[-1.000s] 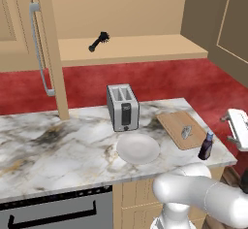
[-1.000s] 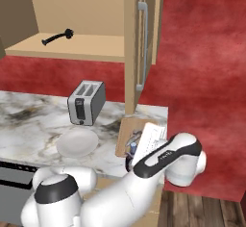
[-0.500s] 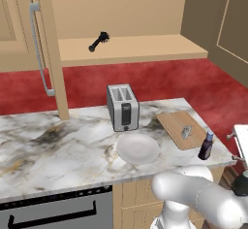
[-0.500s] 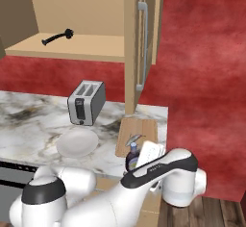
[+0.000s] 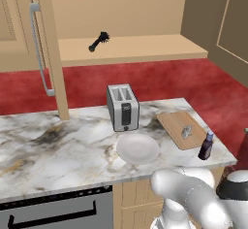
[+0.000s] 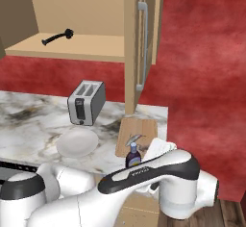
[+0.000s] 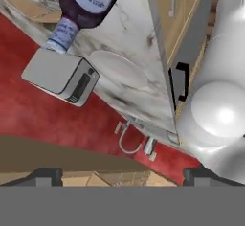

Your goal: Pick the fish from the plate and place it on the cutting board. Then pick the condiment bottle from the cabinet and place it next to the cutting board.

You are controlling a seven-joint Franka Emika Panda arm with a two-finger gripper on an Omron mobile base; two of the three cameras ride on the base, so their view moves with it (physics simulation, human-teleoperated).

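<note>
The fish [image 5: 186, 132] lies on the cutting board [image 5: 173, 123] at the counter's right end. The condiment bottle [image 5: 206, 146] stands upright on the marble just in front of the board's near right corner. The white plate [image 5: 138, 148] is bare. In the right base view the bottle [image 6: 133, 156] stands between the board [image 6: 138, 127] and my white hand [image 6: 160, 147]. My gripper [image 7: 122, 176] is open, with nothing between its tips. It sits low, off the counter's end. In the rolled hand view the bottle [image 7: 88, 0] shows at the top.
A silver toaster [image 5: 123, 107] stands behind the plate. The open cabinet [image 5: 145, 48] above holds a small black brush-like tool [image 5: 98, 41] on its shelf. Its door with the grey bar handle [image 5: 41, 48] hangs at the left. My arm [image 6: 144, 173] crosses below the counter edge.
My hand has dropped down and away from the counter's right end, leaving the left base view. The bottle, fish and plate have stayed put.
</note>
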